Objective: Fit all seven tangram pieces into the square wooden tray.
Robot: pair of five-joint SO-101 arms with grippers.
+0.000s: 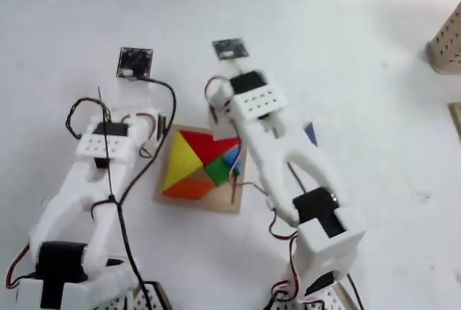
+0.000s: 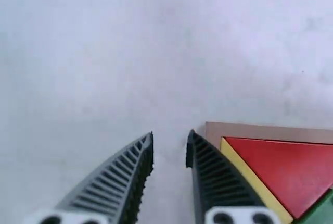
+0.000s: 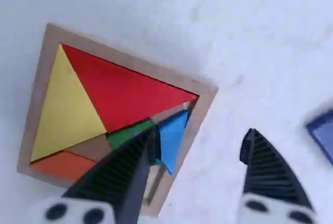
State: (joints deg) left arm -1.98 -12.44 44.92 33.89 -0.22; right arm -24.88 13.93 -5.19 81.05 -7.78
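Around the square wooden tray (image 1: 205,205) the white table (image 1: 360,50) spreads on every side, and I place everything from that tray. On my feed the left gripper (image 2: 170,139) sits just off the tray's corner where the red and yellow pieces meet. It is low over bare table, its fingers a narrow gap apart with nothing between them. The right gripper (image 3: 202,133) straddles the tray's rim, spread wide and empty. One finger (image 3: 119,177) is above the tray's inside and the other (image 3: 265,166) is outside the tray.

Inside the tray a red triangle (image 3: 125,96) lies along one rim, and a yellow triangle (image 3: 70,112) lies along the next rim, touching it edge to edge. An orange parallelogram (image 3: 65,164) lies against the rim opposite the red. A green piece (image 3: 124,136) sits near the tray's middle, and a light blue triangle (image 3: 174,133) beside it is just inside the straddled rim. I see bare tray floor (image 3: 88,146) between yellow, orange and green. A dark blue piece (image 3: 322,130) lies on the table outside the tray, well apart, beyond that same rim
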